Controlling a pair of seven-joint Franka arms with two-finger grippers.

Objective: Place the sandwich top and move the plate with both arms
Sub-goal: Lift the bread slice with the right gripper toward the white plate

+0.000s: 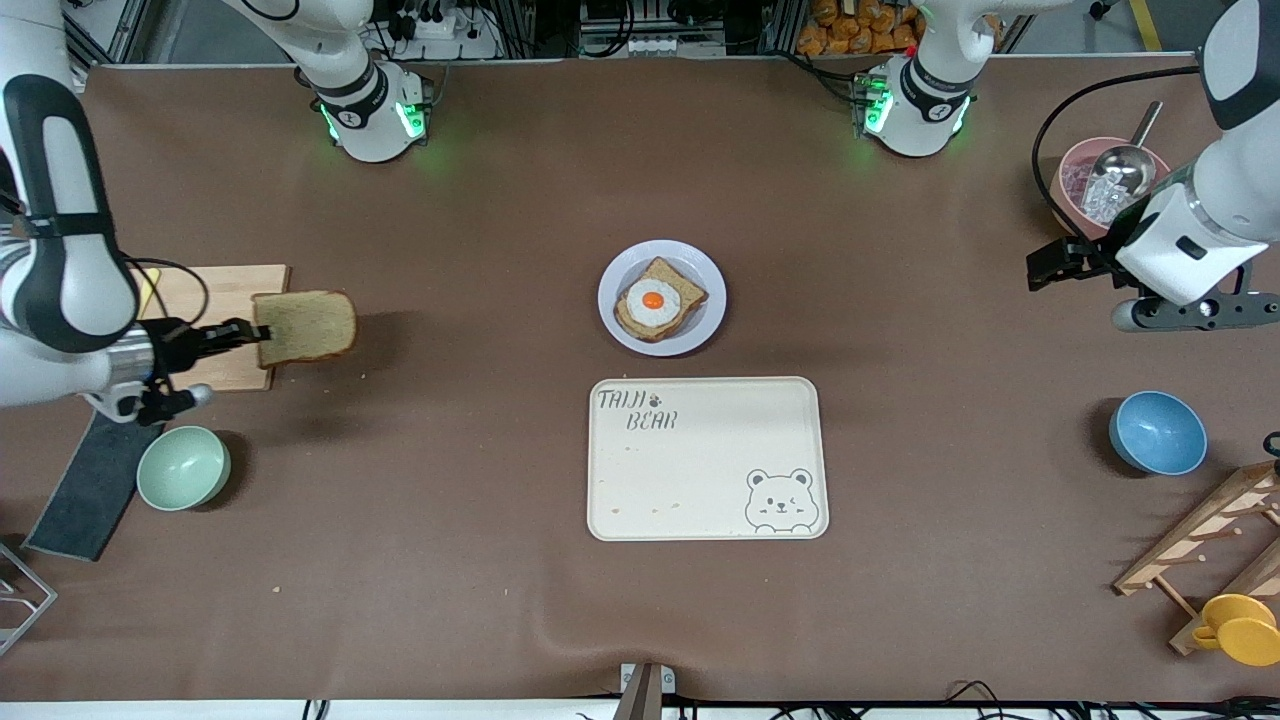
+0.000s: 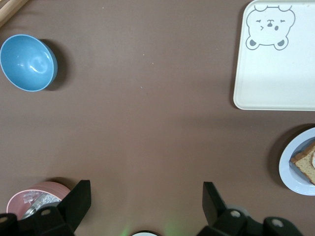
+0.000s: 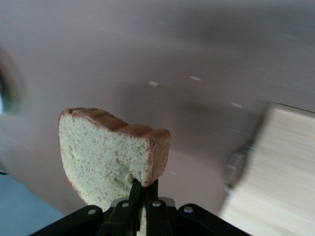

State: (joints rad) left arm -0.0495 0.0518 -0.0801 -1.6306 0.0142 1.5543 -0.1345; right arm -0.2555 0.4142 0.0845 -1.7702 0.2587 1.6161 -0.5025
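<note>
Your right claw [image 1: 245,333] is pinched tight on one edge of the top slice [image 1: 305,326], holding it up over the edge of the wooden board [image 1: 222,325] at the right arm's end of the surface. The slice juts out from the fingertips toward the middle of the surface, flat face up in the front view. The plate [image 1: 662,297] sits well away from this claw, at the centre, carrying the egg slice [image 1: 659,299]; the bear tray [image 1: 706,458] lies just beside the plate, nearer the front camera.

Carry the slice level toward the plate; the grip takes only a thin edge, so I judge that a quick swing could bend or tear the bread. Stop with the slice squared over the egg slice, crusts lined up, then lower until it touches before letting go. Release from too high and it may land skewed or slide off the yolk.

Your left claw [image 1: 1050,263] hangs with its jaws spread wide and holding nothing, waiting above the surface near the pink bowl [image 1: 1075,175], with the blue bowl [image 1: 1157,432] well apart from it. Leave it there until the slice is down.
</note>
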